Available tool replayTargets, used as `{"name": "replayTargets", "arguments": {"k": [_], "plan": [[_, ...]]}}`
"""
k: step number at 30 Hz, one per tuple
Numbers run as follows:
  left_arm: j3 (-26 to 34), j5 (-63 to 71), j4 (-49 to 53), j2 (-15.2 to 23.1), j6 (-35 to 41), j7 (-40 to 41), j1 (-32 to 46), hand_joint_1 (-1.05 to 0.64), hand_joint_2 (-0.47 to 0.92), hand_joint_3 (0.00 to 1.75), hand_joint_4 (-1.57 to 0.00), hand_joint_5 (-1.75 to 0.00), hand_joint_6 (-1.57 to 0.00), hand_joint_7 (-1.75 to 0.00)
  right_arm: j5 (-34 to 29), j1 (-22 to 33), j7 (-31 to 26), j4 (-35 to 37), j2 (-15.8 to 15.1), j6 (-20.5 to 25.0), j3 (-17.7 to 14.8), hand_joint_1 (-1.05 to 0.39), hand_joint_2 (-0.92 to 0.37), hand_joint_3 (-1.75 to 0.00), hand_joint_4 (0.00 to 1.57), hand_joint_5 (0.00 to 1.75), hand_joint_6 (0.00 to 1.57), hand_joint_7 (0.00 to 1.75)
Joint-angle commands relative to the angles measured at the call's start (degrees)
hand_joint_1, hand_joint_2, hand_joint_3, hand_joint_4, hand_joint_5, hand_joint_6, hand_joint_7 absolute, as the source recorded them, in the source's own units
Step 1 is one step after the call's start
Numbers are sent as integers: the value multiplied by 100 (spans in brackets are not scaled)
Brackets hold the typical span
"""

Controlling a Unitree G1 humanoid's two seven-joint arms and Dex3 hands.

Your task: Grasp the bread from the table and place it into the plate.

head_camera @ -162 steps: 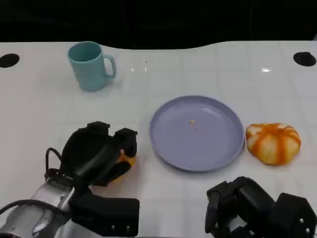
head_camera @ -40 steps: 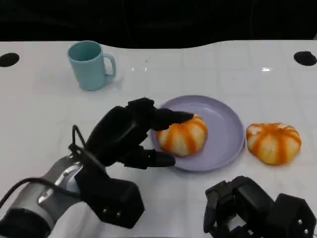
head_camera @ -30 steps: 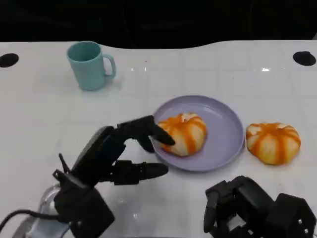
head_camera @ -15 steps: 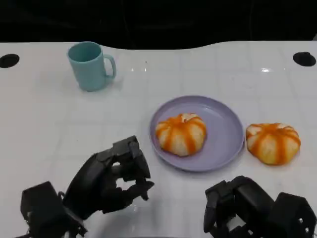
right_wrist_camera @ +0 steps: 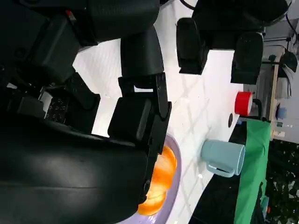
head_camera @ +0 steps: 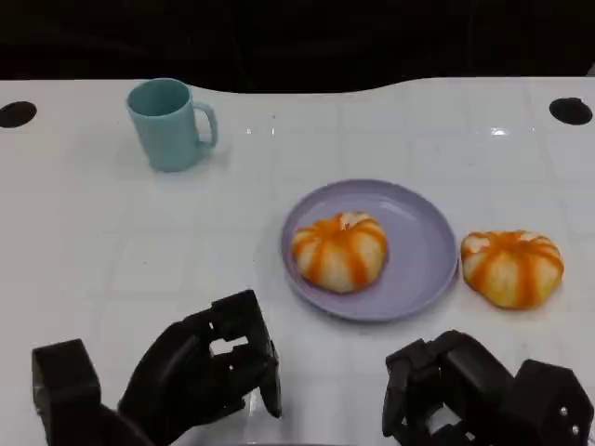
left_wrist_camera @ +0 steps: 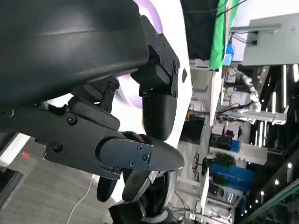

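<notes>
bread (head_camera: 339,251) sits on plate (head_camera: 423,255). left hand (head_camera: 209,372) empty, fingers loosely apart; right hand (head_camera: 465,390) curled in, holding nothing.

Two orange-striped bread rolls are on the table: one bread roll (head_camera: 339,251) lies in the plate, and a second bread roll (head_camera: 512,268) lies on the table just beside the plate's rim. There is one purple plate (head_camera: 423,251), one light blue mug (head_camera: 169,123), and one white table (head_camera: 112,242). Two black hands are at the near edge: the left hand (head_camera: 206,376) and the right hand (head_camera: 465,386).
</notes>
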Motion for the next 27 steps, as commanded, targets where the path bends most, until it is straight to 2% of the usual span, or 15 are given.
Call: {"name": "replayTargets", "arguments": {"k": [1, 12, 16, 27], "plan": [[161, -87, 41, -6, 234, -303, -3, -69, 91, 25, -85, -175, -65, -175, 84, 18, 33, 1, -54, -17, -72, -105, -9, -136, 154, 130, 157, 103], [450, -49, 206, -168, 444, -624, -44, -71, 90, 22, -87, -175, -67, -175, 19, -37, 24, 50, -88, -51, -92, -105, -11, -136, 154, 130, 157, 105], [481, -5, 251, -188, 458, -682, -60, -72, 91, 21, -87, -175, -67, -175, 10, -112, 43, 211, -112, -233, -115, -105, -12, -135, 154, 129, 157, 105], [529, -2, 315, -205, 539, -742, -90, -72, 91, 18, -86, -175, -66, -175, -52, -57, -22, 117, -146, -171, -103, -105, -11, -137, 154, 129, 157, 105]]}}
